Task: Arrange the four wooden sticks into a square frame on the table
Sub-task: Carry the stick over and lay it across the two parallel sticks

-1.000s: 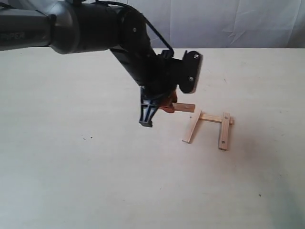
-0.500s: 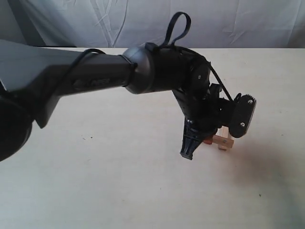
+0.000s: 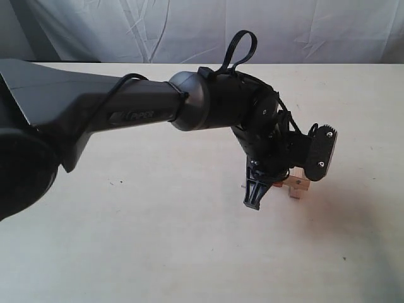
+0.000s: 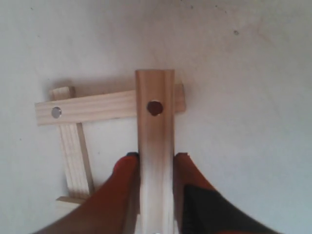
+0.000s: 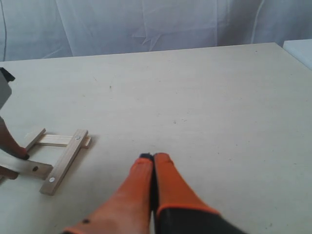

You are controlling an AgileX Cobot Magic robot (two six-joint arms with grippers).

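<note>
In the left wrist view my left gripper (image 4: 155, 157) is shut on a tan wooden stick (image 4: 155, 126) with a dark hole near its end. That end lies across one end of a laid stick (image 4: 97, 107) bearing a silver dot. A second laid stick (image 4: 75, 151) runs parallel to the held one, and a third (image 4: 68, 200) barely shows. In the right wrist view the three laid sticks (image 5: 63, 161) form a U, with the held stick (image 5: 29, 168) across its open side. In the exterior view the left gripper (image 3: 268, 186) hides most of the sticks. My right gripper (image 5: 153, 157) is shut on nothing, above the table (image 5: 219, 97).
The dark left arm (image 3: 145, 110) stretches from the left across the pale table (image 3: 126, 252) and covers most of the sticks. A white cloth (image 3: 303, 31) hangs behind the table's far edge. A few small dark specks (image 3: 120, 183) dot the tabletop.
The left arm swung right and down with its stick, from beside the U of three sticks to over its open side. It now hides most of them in the exterior view.
</note>
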